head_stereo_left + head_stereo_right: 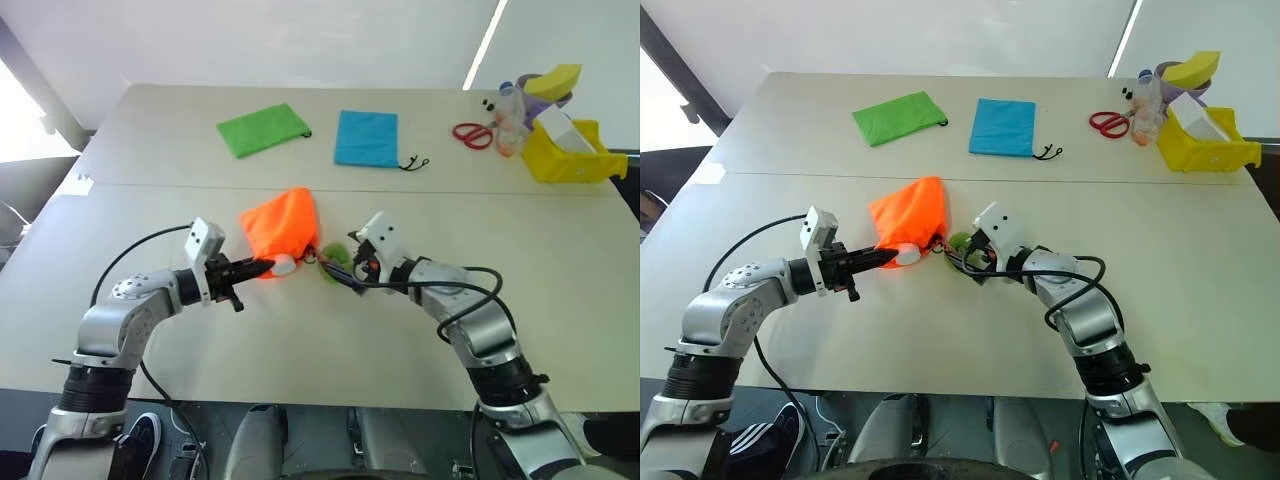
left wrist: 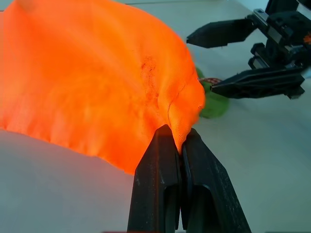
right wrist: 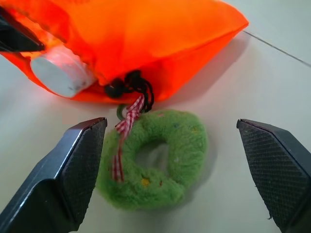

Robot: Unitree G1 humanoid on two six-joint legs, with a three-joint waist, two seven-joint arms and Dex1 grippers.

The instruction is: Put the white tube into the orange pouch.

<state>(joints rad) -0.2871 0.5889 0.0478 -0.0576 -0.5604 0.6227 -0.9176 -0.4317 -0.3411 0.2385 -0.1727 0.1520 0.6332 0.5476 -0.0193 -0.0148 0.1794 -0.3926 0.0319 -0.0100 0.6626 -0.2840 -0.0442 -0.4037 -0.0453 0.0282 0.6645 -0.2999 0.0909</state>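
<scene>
Orange pouch (image 1: 283,226) at frame centre is pinched at its mouth by the left gripper (image 1: 262,268), the white tube (image 3: 60,72) poking out, while the right gripper (image 3: 175,160) gapes wide.

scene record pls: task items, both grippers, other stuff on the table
orange pouch: lying mid-table, mouth toward the robot
white tube: inside the pouch, white cap end sticking out of the mouth
green pom-pom: on the table by the pouch mouth, tied to the dark cord
left gripper: shut, pinching the pouch's edge
right gripper: open, fingers either side of the pom-pom, not touching
far side: green pouch, blue pouch, red scissors, yellow bin
</scene>
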